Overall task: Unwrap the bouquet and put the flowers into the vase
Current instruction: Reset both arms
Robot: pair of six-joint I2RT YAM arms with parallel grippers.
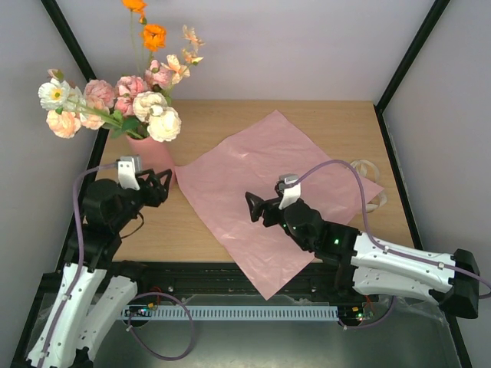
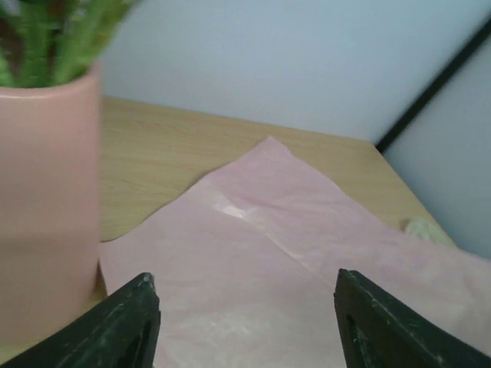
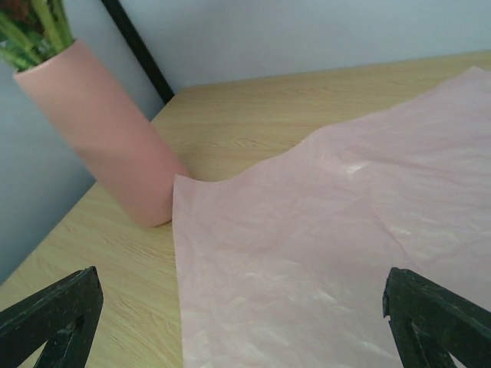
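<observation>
My flowers (image 1: 115, 103) stand in the vase (image 1: 157, 157), green stems down inside its mouth. The heads fan out above the rim. Pink and cream roses bunch low and lean to the left, peach blooms sit behind them, and two small orange ones rise highest. The vase is upright near the far left corner of the desk (image 1: 322, 123), close to the left edge.

My left gripper (image 1: 163, 184) hangs just beside the vase on its near side. Its fingers are spread wide with nothing between them. In my left wrist view the vase (image 2: 46, 199) fills the left side, outside my left fingertip (image 2: 134, 314).

The wrapping sheet (image 1: 268, 199) lies opened out flat across the middle of the desk, turned like a diamond. One corner points at the far edge, and the opposite corner hangs over the near edge. Its left corner reaches the foot of the vase (image 3: 107, 138); I cannot tell whether paper and vase touch.

My right gripper (image 1: 253, 208) hovers over the middle of the sheet, aimed left toward the vase. Its fingers are as wide as they go and hold nothing. Below them, my right wrist view shows the glossy pink paper (image 3: 322, 253).

The cream ribbon (image 1: 368, 172) lies loose at the sheet's right corner, near the right edge of the desk.
</observation>
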